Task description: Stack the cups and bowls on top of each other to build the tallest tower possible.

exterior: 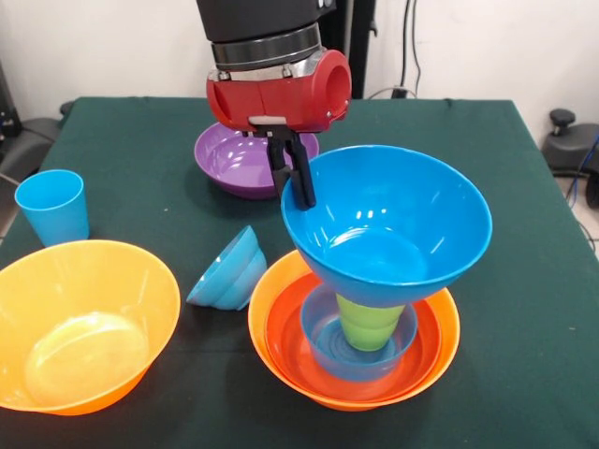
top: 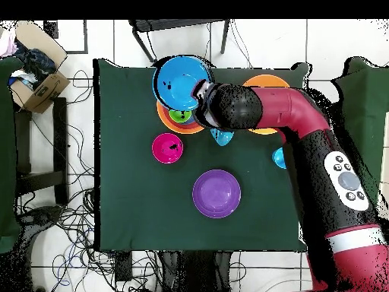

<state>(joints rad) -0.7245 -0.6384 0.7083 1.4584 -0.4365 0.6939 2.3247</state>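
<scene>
My gripper (exterior: 304, 190) is shut on the far-left rim of a big blue bowl (exterior: 388, 220) and holds it tilted over the tower. The bowl's base is at the top of an upright lime green cup (exterior: 369, 323). The cup stands in a small blue bowl (exterior: 328, 348), nested in a red-orange bowl (exterior: 285, 332) inside an orange bowl (exterior: 260, 341). In the overhead view the big blue bowl (top: 181, 80) covers most of the tower (top: 173, 122). A light blue cup (exterior: 51, 206) stands at the left.
A big orange bowl (exterior: 84, 323) sits at the front left. A small blue bowl (exterior: 229, 271) lies on its side beside the tower. A purple bowl (exterior: 234, 159) is behind the gripper. A pink-red bowl (top: 167, 147) shows only in the overhead view.
</scene>
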